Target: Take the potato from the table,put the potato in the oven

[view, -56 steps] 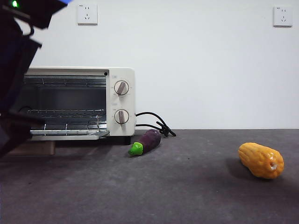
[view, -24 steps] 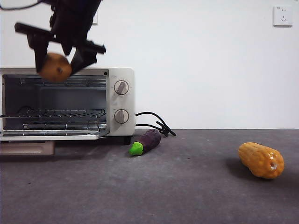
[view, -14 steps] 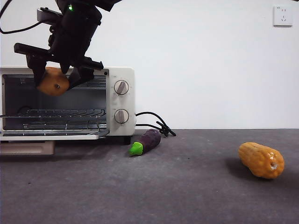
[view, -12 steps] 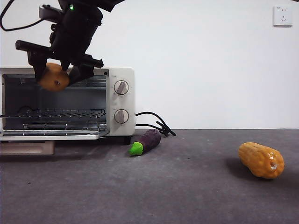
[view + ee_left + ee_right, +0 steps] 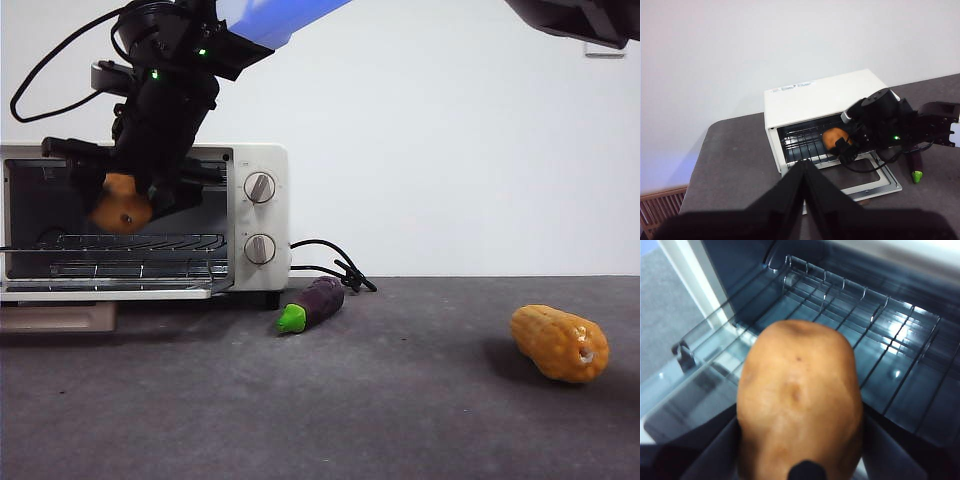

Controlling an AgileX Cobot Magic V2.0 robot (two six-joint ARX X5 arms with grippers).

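- Right claw (image 5: 125, 195) grips the potato (image 5: 121, 208) at the oven (image 5: 255, 160) mouth, above the rack (image 5: 880, 355).
- Advised: advance deeper, lower, then release.
- Left claw (image 5: 802, 167) waits, jaws together.

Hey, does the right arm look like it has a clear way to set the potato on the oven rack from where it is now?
Probably yes. The right gripper holds the potato at the oven mouth, door down, with bare rack beneath it.

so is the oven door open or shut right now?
Open. The oven door is folded down flat, its racks exposed, and the right gripper holds the potato at its mouth.
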